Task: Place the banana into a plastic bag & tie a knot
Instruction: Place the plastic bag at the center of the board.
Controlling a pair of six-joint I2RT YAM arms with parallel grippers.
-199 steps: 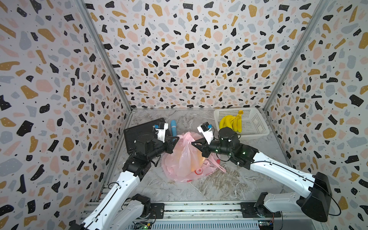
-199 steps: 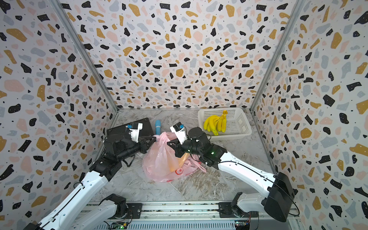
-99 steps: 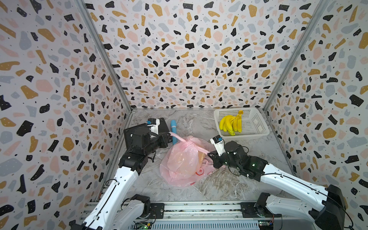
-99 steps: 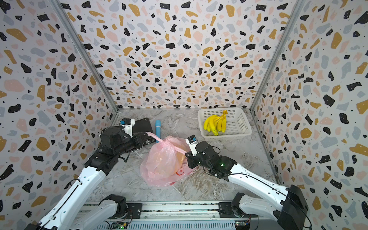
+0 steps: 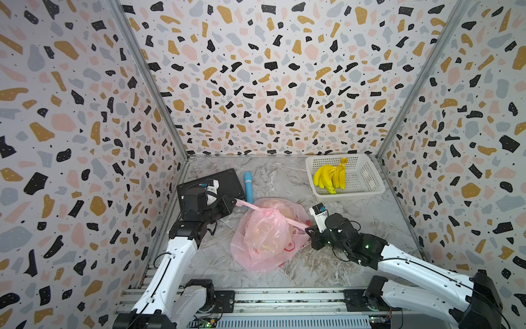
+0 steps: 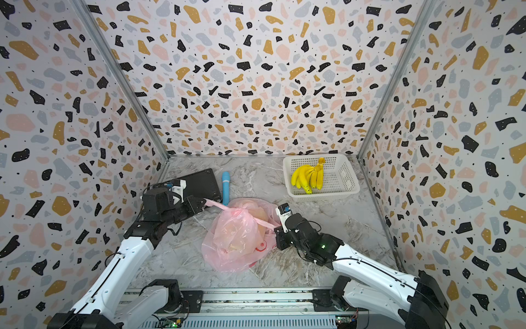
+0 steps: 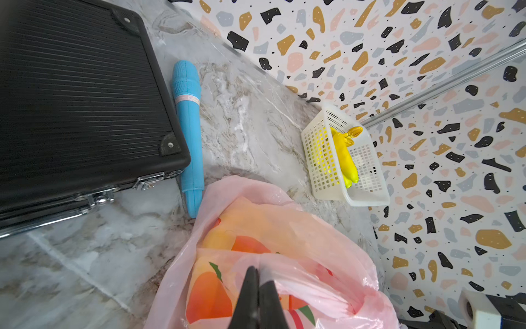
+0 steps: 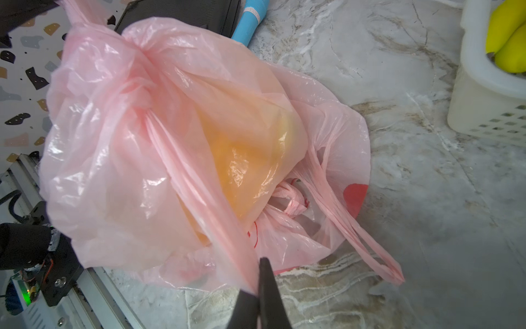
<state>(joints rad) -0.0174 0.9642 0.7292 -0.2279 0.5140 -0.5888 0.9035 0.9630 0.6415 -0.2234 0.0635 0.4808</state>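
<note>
Clamping pink bag (image 5: 264, 242) handle strips: my left claw (image 5: 234, 202) and right claw (image 5: 309, 228) both pinched tight. Black case (image 5: 212, 182) edge beside left claw; open marble (image 5: 381, 213) beyond right.

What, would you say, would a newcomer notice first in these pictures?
The pink plastic bag mid-table, pulled taut between the shut left pincer and right pincer. Behind it to the right, a bright yellow banana bunch lies in a white basket; a black case sits far left.
</note>
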